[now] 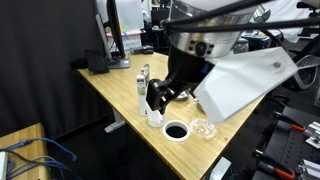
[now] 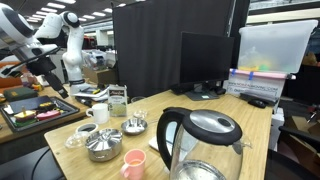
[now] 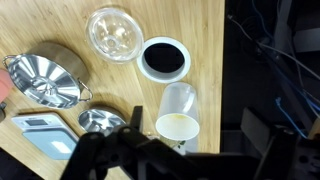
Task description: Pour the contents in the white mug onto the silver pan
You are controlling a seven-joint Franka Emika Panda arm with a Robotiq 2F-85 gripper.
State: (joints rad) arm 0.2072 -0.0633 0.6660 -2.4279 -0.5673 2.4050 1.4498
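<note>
Light wooden desk top (image 1: pixel 115 95) carries everything, and black curtains stand behind it in both exterior views. In an exterior view a plain white cylindrical mug (image 1: pixel 155 118) stands upright near the front edge of the desk. The black Robotiq gripper (image 1: pixel 159 99) hangs just above it, its 2 fingers spread apart and holding nothing. Beside the white mug this view shows a flat white-rimmed round dish with a dark inside (image 1: pixel 177 129) and a clear glass dish (image 1: pixel 203 128). The arm covers much of the desk behind them.

The wrist view looks down and shows more. A small shallow shiny silver pan (image 3: pixel 100 121) lies just beside the white mug (image 3: pixel 178 113), apart from it, and a larger deep silver bowl (image 3: pixel 45 80) is farther along. The inside of the mug looks pale yellow; what it holds I cannot tell. The gripper (image 3: pixel 130 155) is only a dark blur at the bottom edge.

An exterior view from the other end adds a clear kettle with a black handle (image 2: pixel 200 140) and a pink cup (image 2: pixel 133 162) in front. The silver pan (image 2: pixel 135 124) lies near the white mug (image 2: pixel 100 111).
</note>
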